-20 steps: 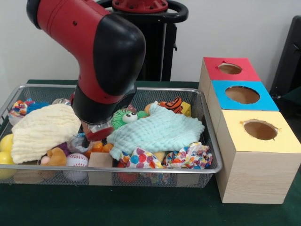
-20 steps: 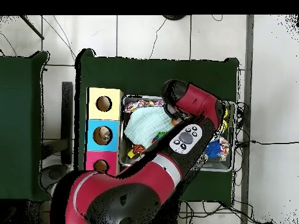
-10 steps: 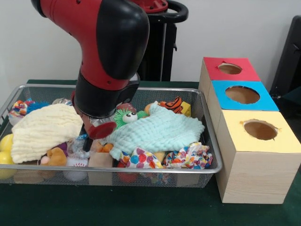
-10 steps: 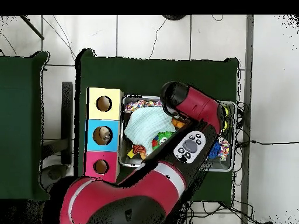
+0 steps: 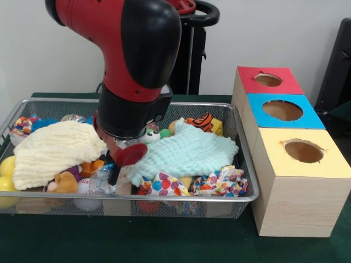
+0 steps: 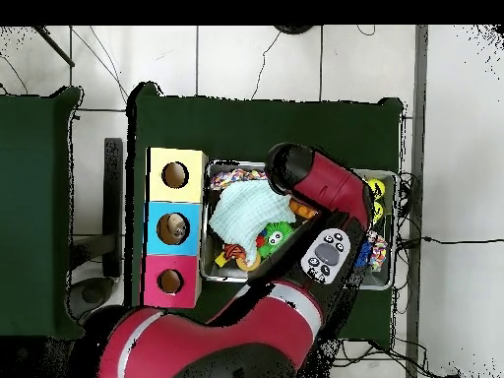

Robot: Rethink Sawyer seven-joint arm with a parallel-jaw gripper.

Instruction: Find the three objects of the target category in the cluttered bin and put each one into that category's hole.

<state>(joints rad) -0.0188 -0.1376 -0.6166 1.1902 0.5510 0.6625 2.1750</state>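
Observation:
The wire bin [image 5: 244, 164] is full of toys and cloths. My gripper [image 5: 113, 171] hangs low inside it, at the gap between the cream cloth [image 5: 49, 150] and the mint cloth [image 5: 184, 153], holding a crinkled clear wrapper [image 5: 100, 178] near an orange toy [image 5: 90, 166]. The red and black wrist hides most of it. A green fuzzy toy with an eye [image 5: 152, 135] peeks out behind the wrist. The red box [image 5: 267, 87], blue box [image 5: 282, 123] and yellow box [image 5: 307, 164] each have a round hole on top. In the overhead view the arm [image 6: 315, 187] covers the gripper.
A tiger toy [image 5: 204, 121], two polka-dot bundles [image 5: 162, 183] [image 5: 222, 182], yellow balls [image 5: 6, 167], a baseball [image 5: 86, 189] and a wooden block [image 5: 118, 200] lie in the bin. The boxes stand close against the bin's right end. The overhead view shows the mint cloth [image 6: 244, 212] beside the boxes.
The arm has shifted right across the bin in the front view, from over the cream cloth's edge toward the mint cloth. The orange toy beside the cream cloth now shows.

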